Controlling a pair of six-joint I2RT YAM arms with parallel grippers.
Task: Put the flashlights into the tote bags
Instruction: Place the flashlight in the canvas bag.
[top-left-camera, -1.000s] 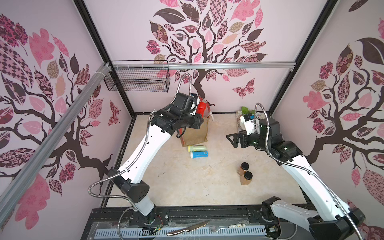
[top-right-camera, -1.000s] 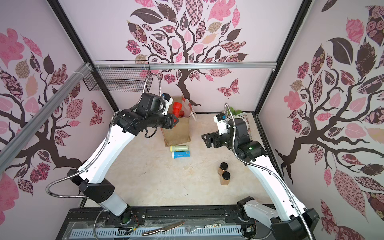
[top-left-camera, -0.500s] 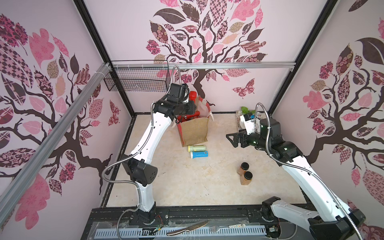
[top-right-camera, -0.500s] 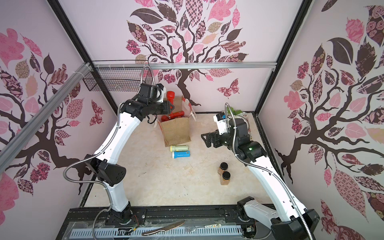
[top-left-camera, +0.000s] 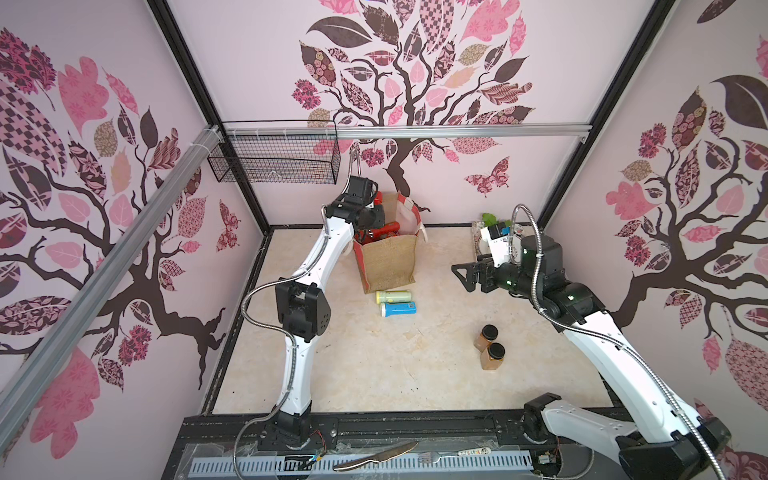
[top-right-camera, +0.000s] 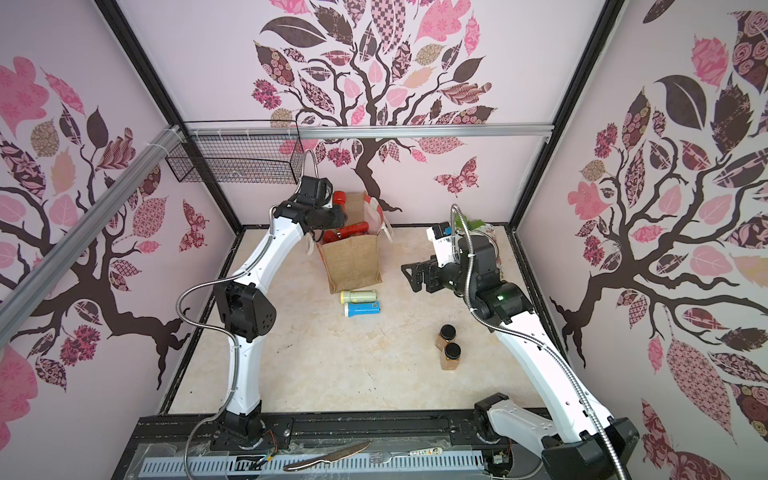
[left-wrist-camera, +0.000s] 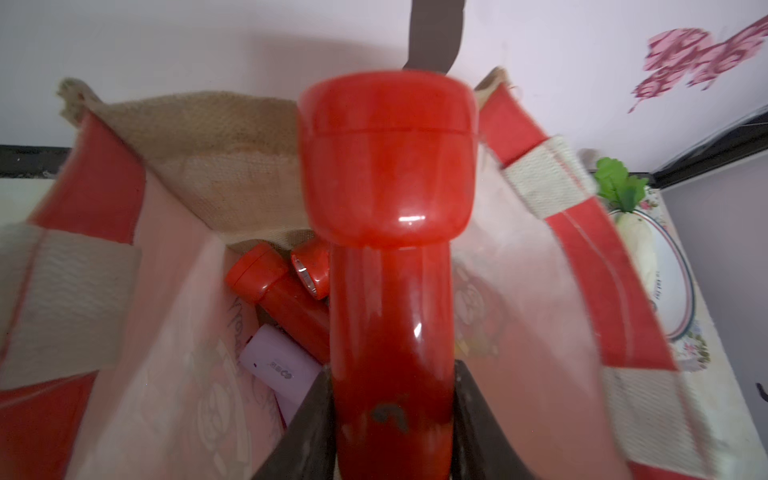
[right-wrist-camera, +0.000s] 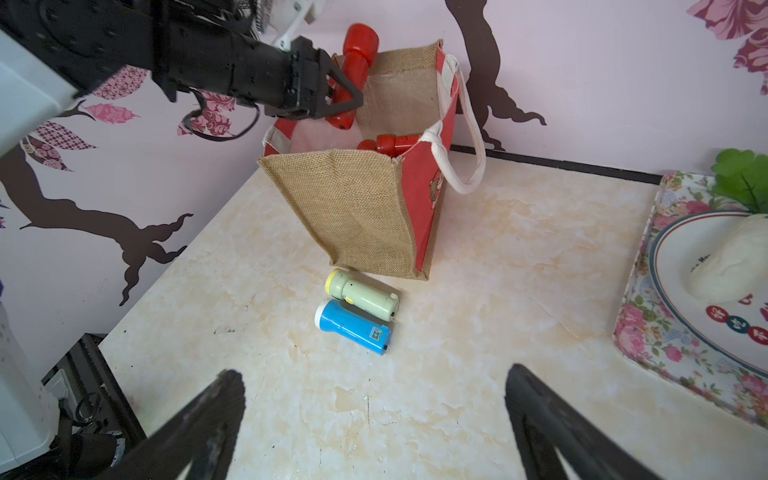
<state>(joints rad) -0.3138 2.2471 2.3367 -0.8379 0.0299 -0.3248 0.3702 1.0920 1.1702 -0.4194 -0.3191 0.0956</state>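
The tote bag (top-left-camera: 388, 262) is set at the table's (top-left-camera: 353, 374) back, with flashlights (left-wrist-camera: 274, 286) inside and a held flashlight (left-wrist-camera: 386, 208) above its mouth. A loose flashlight (top-left-camera: 393, 296) is laid just before it, a second loose flashlight (top-left-camera: 398, 309) nearer still; jars (top-left-camera: 487, 337) are stood rightward.

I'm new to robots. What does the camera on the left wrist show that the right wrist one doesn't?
Only the left wrist view looks down into the tote bag and shows a lilac flashlight deep inside. Only the right wrist view shows the pale green flashlight and blue flashlight lying on the table in front of the bag, plus the open right gripper. Both show the left gripper shut on a red flashlight above the bag, and other red flashlights inside.
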